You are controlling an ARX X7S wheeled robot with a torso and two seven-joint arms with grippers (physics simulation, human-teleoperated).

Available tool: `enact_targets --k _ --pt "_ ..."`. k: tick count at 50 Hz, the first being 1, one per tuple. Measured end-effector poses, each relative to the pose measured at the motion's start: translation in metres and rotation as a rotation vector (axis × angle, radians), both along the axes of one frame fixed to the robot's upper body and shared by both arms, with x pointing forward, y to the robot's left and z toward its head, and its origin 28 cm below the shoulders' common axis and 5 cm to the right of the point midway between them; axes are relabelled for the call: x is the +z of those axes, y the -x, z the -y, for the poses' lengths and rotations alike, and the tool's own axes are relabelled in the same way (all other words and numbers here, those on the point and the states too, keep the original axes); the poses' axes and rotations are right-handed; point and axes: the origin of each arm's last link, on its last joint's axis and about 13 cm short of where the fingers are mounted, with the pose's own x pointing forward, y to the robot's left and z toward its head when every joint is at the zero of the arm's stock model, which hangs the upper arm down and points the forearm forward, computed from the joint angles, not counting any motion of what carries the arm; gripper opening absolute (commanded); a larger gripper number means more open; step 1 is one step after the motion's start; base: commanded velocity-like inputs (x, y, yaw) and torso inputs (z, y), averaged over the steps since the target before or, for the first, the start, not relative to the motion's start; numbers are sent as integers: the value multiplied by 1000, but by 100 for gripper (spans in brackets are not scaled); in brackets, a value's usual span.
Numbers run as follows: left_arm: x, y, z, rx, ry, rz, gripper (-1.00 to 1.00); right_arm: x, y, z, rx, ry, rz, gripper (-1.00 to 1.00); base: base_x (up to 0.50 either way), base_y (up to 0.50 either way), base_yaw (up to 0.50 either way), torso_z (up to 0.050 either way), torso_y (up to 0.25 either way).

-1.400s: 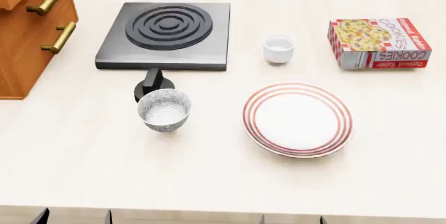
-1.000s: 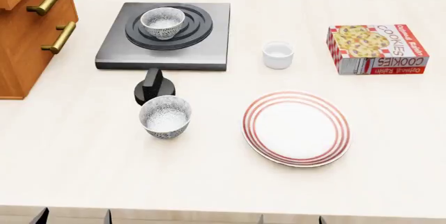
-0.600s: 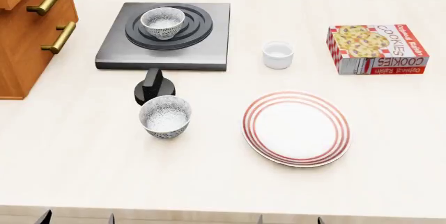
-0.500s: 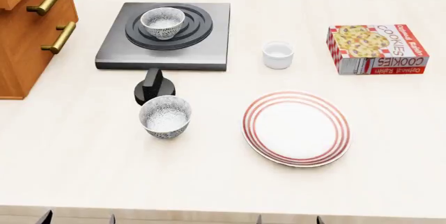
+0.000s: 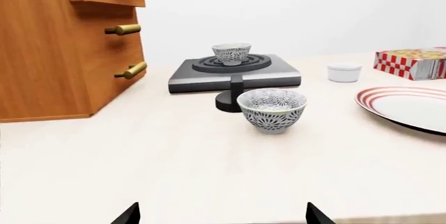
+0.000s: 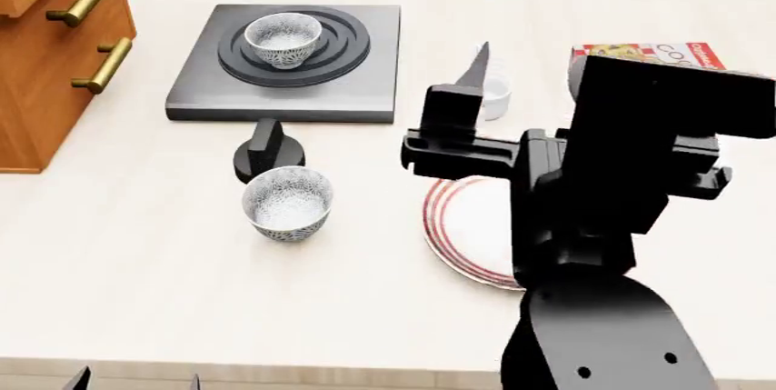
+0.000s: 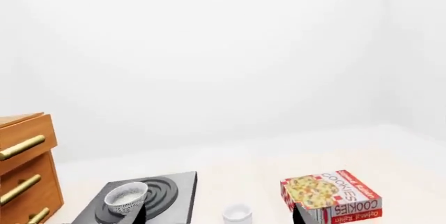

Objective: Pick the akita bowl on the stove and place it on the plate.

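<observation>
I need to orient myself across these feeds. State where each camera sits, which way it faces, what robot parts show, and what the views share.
Head view: high, looking down on the table; the right arm covers much of the plate.
Left wrist view: low near the table, facing the stove; two dark fingertips show at the edge.
Right wrist view: raised, looking level toward the wall; only dark finger slivers show.
Shared: all three show the bowl on the stove.

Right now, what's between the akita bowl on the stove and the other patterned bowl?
In the head view: the stove front edge and its black knob, between akita bowl and second bowl.
</observation>
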Motion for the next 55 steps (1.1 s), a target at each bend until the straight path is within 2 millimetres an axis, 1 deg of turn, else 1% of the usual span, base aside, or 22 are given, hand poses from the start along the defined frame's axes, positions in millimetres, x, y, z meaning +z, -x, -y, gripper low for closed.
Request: enact_targets --k 2,4,7,9,15,23,32,42,48,55 --pt "0 0 0 1 -1 0 100 14 1 6 -3 11 7 100 0 0 0 0 0" --pt "0 0 0 2 -3 0 100 24 4 13 -7 25 10 100 0 0 0 0 0" --pt "0 0 0 4 -4 1 100 31 11 24 -21 42 7 100 0 0 0 0 0" --pt "-1 0 0 5 -6 1 100 32 15 30 -32 48 2 100 0 0 0 0 0" --pt "-1 0 0 9 -9 2 100 22 26 44 -57 56 -22 100 0 0 0 0 0" --pt "0 0 0 14 -11 3 100 2 33 53 -77 47 -60 100 0 0 0 0 0" --pt "0 0 -1 21 -11 3 100 -10 36 58 -94 64 -89 100 0 0 0 0 0" --pt "0 0 -1 25 -13 3 100 -16 37 60 -101 86 -107 100 0 0 0 0 0" --pt "7 -2 -1 27 -25 13 100 -18 38 60 -102 95 -112 100 0 0 0 0 0" --pt "26 -8 -1 20 -50 41 100 -19 38 60 -103 100 -116 100 0 0 0 0 0"
